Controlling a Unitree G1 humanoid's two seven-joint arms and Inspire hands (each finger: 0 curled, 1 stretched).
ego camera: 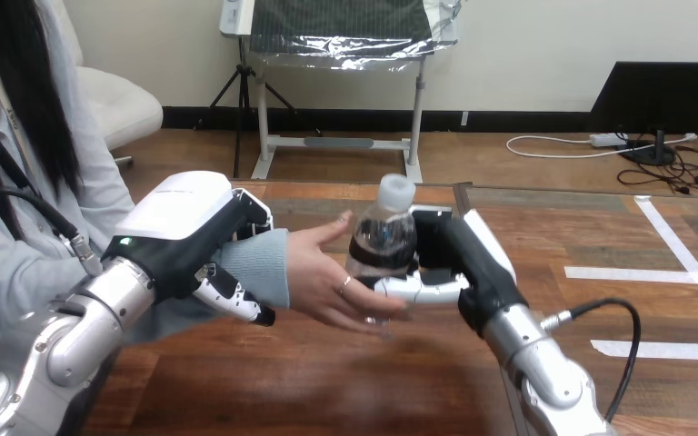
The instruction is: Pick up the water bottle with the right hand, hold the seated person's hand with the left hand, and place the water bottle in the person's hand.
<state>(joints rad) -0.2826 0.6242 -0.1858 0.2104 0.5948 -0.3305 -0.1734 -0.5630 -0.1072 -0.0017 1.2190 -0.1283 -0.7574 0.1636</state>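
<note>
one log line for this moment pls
left hand curled round person's wrist | right hand gripping water bottle upright | person's hand open around bottle's side

Support surface: a wooden table (327,381) with a plank-pattern top in dark brown tones. It fills the lower half of the frame, and its far edge runs across at mid-height.

Items lying directly on the top, all in the right part of the frame:
- A long white tape strip (686,259), running diagonally from the far edge toward the right border.
- A second white tape strip (632,273), horizontal, meeting the diagonal one.
- A third white tape strip (663,350), horizontal, below the second.

At centre frame, the base of the water bottle (383,241) is hidden; the bottle is held clear of the top.
</note>
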